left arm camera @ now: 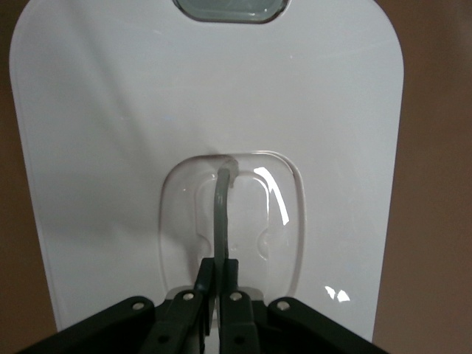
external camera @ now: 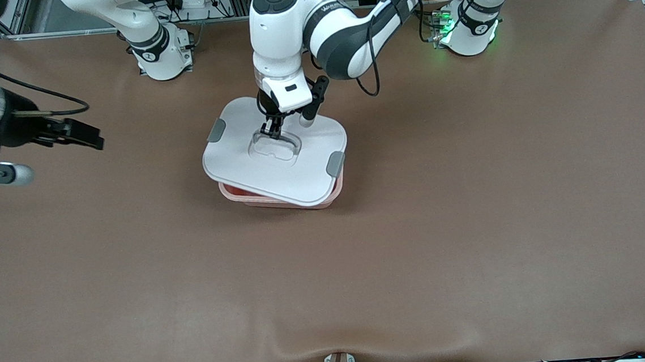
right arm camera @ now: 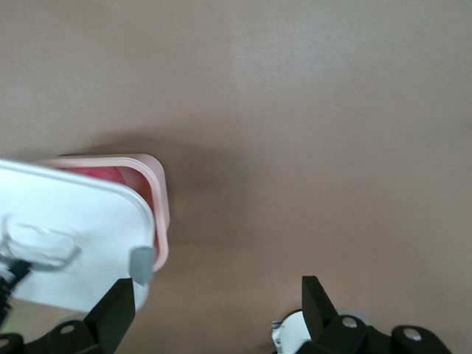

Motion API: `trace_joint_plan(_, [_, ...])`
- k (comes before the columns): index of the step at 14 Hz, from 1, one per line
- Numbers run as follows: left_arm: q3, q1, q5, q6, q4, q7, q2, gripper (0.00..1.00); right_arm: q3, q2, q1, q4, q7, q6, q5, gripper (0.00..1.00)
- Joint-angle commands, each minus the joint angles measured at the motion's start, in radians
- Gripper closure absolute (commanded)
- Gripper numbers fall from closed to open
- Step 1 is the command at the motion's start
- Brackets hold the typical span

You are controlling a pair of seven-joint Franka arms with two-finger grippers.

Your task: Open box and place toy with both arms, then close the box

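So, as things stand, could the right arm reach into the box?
Probably not yet. The lid, held by its handle in the shut left gripper, covers most of the box, leaving only a strip of rim exposed. The right gripper is moving, open, over bare table at its own end.

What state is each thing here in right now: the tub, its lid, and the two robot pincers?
Lid: held by its clear handle, above the tub and offset from it, not seated.
Box: on the table, uncovered along one edge, something pink inside.
Left pincer: shut on the handle.
Right pincer: open, empty, moving over bare table.
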Motion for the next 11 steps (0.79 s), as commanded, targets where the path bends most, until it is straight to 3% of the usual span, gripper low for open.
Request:
trace_joint_plan(1, [0.047, -0.02, 0.014, 0.001, 0.073, -0.004, 0.06, 1.0, 0.019, -0.102, -0.047, -0.131, -0.067, 0.032, -0.023, 0.0])
trace_joint_plan(5, [0.069, -0.031, 0.004, -0.013, 0.07, -0.107, 0.063, 1.0, 0.017, -0.214, -0.11, -0.288, -0.181, 0.112, -0.036, 0.0])
trace_joint_plan(11, [0.069, -0.064, 0.003, -0.019, 0.07, -0.161, 0.09, 1.0, 0.017, -0.403, -0.114, -0.554, -0.215, 0.248, -0.085, 0.0])
